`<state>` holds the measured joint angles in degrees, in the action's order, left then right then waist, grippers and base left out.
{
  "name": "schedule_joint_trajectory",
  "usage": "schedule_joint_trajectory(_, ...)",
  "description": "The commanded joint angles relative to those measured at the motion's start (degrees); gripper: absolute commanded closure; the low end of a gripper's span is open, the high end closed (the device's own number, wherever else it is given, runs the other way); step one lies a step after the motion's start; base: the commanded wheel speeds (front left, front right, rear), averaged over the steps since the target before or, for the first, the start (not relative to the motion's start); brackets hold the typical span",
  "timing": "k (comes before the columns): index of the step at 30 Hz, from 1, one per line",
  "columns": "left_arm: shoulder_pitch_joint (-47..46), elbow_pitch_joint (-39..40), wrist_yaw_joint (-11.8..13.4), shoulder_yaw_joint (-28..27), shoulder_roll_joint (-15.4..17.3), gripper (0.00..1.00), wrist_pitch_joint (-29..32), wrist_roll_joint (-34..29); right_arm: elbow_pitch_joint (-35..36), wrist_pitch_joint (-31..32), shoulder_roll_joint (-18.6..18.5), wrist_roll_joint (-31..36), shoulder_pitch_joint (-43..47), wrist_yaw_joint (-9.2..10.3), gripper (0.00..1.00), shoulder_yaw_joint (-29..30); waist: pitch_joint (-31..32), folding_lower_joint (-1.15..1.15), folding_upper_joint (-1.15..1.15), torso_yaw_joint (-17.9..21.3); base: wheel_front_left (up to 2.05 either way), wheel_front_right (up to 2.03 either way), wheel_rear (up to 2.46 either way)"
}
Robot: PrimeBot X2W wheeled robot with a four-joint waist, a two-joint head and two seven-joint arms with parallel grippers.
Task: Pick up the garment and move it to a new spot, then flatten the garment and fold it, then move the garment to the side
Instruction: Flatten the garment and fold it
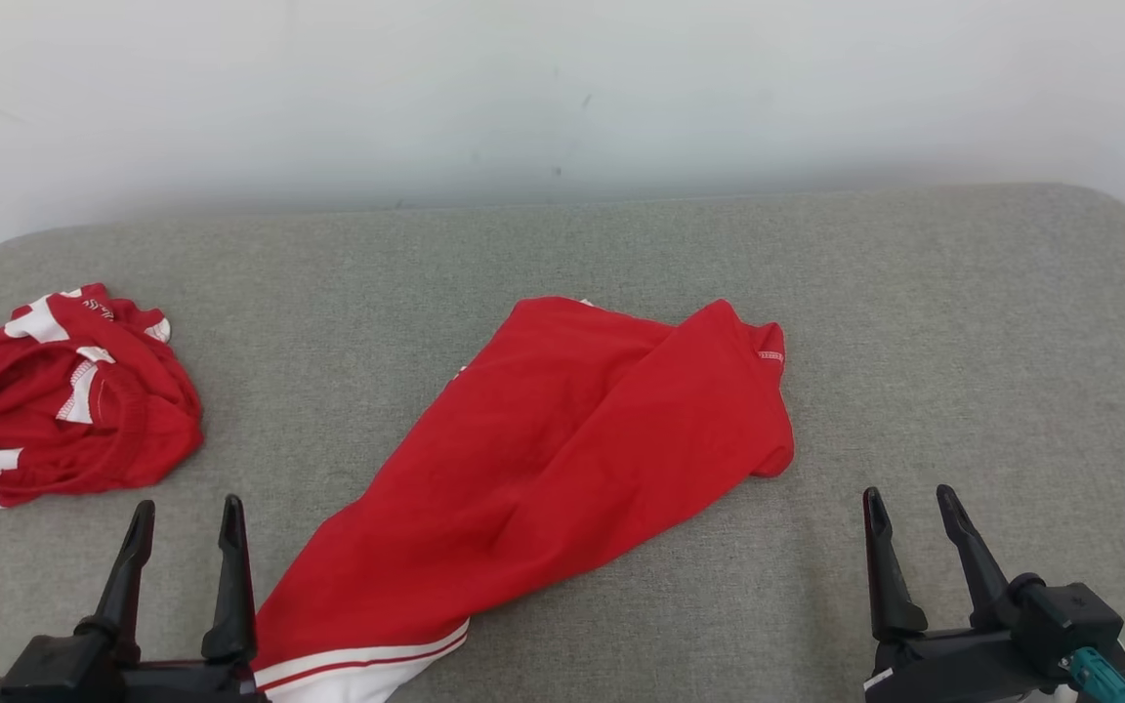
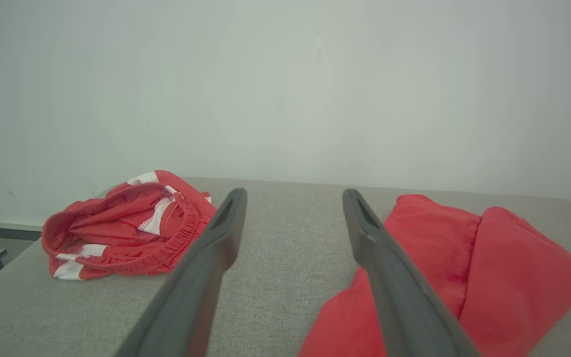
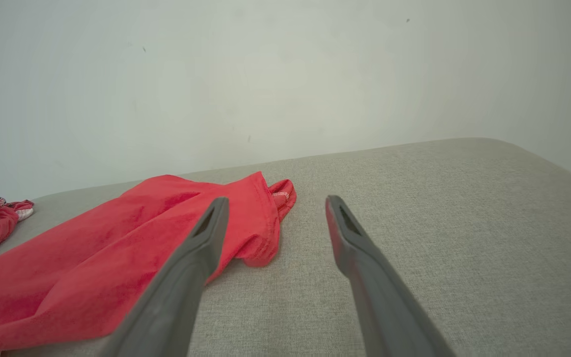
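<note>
Across the middle of the grey cushion [image 1: 963,322] the red garment [image 1: 562,459] is lying rumpled, looking light, limp and probably slippery. The left gripper [image 1: 187,503] and right gripper [image 1: 907,490] are hanging spread wide, gripping nothing; the striped hem [image 1: 357,664] is probably offering the surest pinch.

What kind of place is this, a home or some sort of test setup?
Probably an indoor clothes-folding setup, though a plain room is possible. A grey fabric cushion, bed or sofa I cannot tell, sits against a bare white wall. On it lie a red garment and a crumpled red-and-white bundle.
</note>
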<state>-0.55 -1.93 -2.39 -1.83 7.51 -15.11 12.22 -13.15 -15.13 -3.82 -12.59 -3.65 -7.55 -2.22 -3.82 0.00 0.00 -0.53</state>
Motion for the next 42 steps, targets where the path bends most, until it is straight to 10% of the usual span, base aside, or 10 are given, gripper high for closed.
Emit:
schedule_joint_trajectory(1,-0.5,-0.32,-0.65,-0.65,-0.21,0.0,-0.06,-1.37,0.14,-0.03,-0.27,0.45,0.58,0.13,0.0,0.11,0.02,0.0,0.0,0.33,0.0,0.0,0.0)
schedule_joint_trajectory(17,-2.65,-1.61,-3.97,-2.14,-3.71,0.0,-0.06,-4.02,-5.75,-0.03,-2.91,0.73,-7.32,0.13,0.0,-1.34,-2.53,0.0,0.0,-1.96,0.0,0.0,0.0)
schedule_joint_trajectory(36,-5.99,-4.29,-4.95,0.55,-4.63,0.0,-0.07,-2.38,-35.61,0.16,-8.04,-2.56,-24.7,0.13,0.0,-5.71,-6.5,0.0,0.0,-10.22,0.0,0.0,0.0)
schedule_joint_trajectory(37,-6.07,-4.33,-4.97,0.66,-4.63,0.0,-0.07,-2.2,-36.46,0.13,-7.88,-3.06,-25.01,0.13,0.2,-6.05,-6.54,0.0,0.0,-10.31,0.0,0.0,0.0)
schedule_joint_trajectory(38,-6.12,-4.38,-4.98,0.71,-4.63,0.0,-0.07,-2.1,-37.16,0.09,-7.78,-3.52,-25.29,0.13,0.82,-6.47,-6.56,0.0,0.0,-10.35,0.0,0.0,0.0)
schedule_joint_trajectory(39,-6.13,-4.42,-4.98,0.68,-4.64,0.0,-0.07,-2.02,-37.39,0.02,-7.61,-4.06,-25.54,0.13,1.0,-6.85,-6.52,0.0,0.0,-10.28,0.0,0.0,0.0)
schedule_joint_trajectory(42,-5.3,-4.58,-4.95,0.33,-4.64,0.0,-0.07,-1.93,-35.98,-0.09,-7.72,-5.04,-25.39,0.13,1.0,-7.3,-5.78,0.0,0.0,-9.46,0.0,0.0,0.0)
